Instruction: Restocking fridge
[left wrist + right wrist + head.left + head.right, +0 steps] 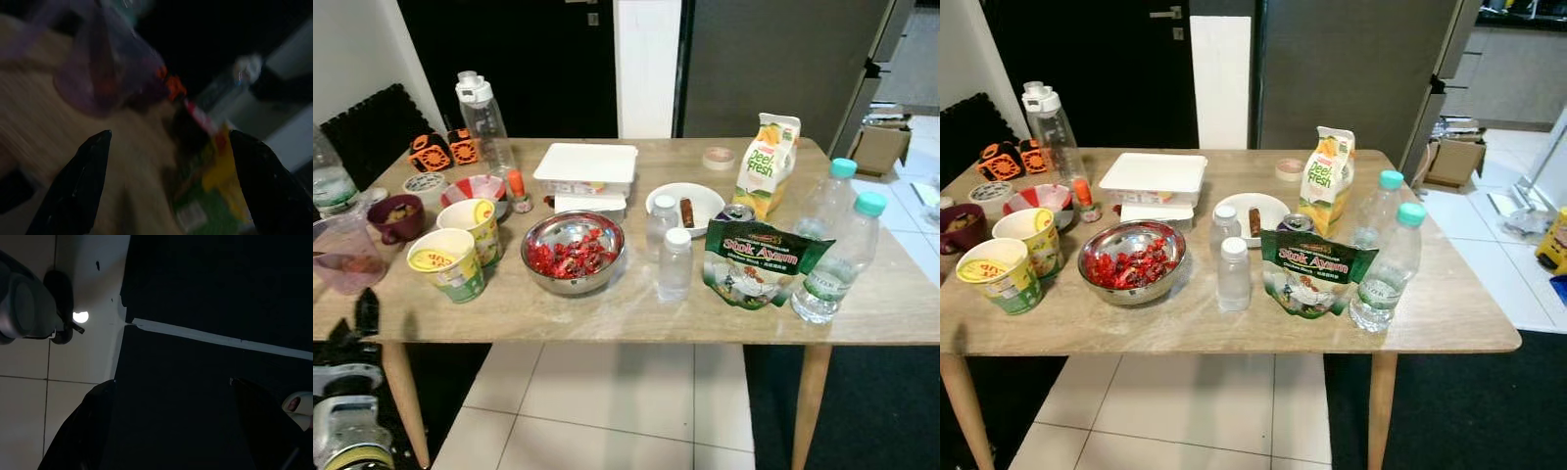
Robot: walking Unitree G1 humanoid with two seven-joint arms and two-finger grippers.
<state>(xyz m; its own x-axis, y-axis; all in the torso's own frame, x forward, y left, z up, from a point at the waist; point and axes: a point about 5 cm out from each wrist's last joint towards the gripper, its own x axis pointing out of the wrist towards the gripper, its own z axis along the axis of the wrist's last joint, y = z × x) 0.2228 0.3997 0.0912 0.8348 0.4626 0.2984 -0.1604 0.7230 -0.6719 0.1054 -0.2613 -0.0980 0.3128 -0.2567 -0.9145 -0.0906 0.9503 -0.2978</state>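
Down at the near left corner of the desk (pixel 607 318) sits the left tool (pixel 168 183), its two black fingers spread wide apart with nothing between them, pointed in a blurred wrist view at a purple jug (pixel 342 257) and a green-and-yellow cup (pixel 447 262). Landmark: the steel bowl of red sweets (pixel 573 252). Just right of it stand two small clear bottles (pixel 674 262); further right, a green stock pouch (pixel 756 262), then two teal-capped water bottles (pixel 837 257). Behind the pouch stands an orange juice carton (pixel 768 162). Behind the bowl, a white lidded box (pixel 586 166). The dark fridge (pixel 1351 69) rises behind the desk. The right tool (pixel 171 423) hangs over dark floor, fingers apart.
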